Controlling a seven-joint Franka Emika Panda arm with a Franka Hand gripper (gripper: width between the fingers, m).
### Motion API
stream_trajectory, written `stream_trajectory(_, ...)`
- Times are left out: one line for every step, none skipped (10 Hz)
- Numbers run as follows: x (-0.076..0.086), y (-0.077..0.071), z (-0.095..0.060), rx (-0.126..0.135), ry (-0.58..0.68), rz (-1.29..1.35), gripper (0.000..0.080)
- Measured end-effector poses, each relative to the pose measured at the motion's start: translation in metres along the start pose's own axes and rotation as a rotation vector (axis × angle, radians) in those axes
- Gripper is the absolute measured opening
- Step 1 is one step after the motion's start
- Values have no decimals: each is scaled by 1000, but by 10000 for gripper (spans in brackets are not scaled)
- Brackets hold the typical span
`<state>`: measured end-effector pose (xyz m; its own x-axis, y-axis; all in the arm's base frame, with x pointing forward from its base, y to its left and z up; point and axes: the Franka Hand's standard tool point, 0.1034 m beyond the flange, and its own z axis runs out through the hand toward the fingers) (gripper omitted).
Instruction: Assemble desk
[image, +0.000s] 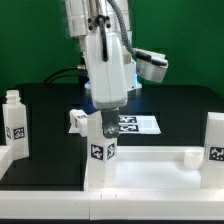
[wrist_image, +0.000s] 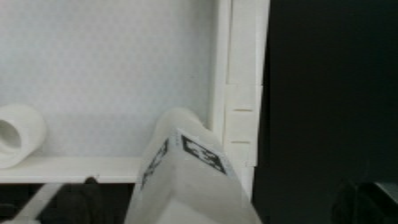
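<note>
The gripper (image: 104, 124) is pictured with jaws parted over a tagged leg (image: 101, 150), stood upright on the desk top (image: 150, 182) at six o'clock in the exterior view.

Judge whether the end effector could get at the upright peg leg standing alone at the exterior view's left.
Probably yes: that peg leg stands on the black table with its top and sides looking free, and the open end effector seems to grip nothing.
</note>
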<state>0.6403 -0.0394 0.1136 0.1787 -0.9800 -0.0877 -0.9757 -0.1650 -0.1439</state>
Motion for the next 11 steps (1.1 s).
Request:
stream_trajectory(0, 0, 0, 0, 0, -65, 649)
stream_trajectory(1, 1, 0, -11, 9, -201, 649)
stream_trajectory(4, 2, -1, -35, 26, -431, 649)
stream_trajectory(5, 4, 0, -41, 22, -549, 649)
stream_trajectory(5, 4, 0, -40, 22, -542, 649)
stream_trajectory(5, 4, 1, -40, 22, -516, 538)
stream_trajectory(5, 4, 1, -40, 22, -519, 386)
stream_trajectory(5, 4, 1, -41, 22, -509, 386)
stream_trajectory(8, 6, 1, -45, 23, -425, 296)
stream_trajectory(8, 6, 1, -44, 26, -332, 296)
stream_trajectory(9, 6, 1, -42, 30, -155, 295)
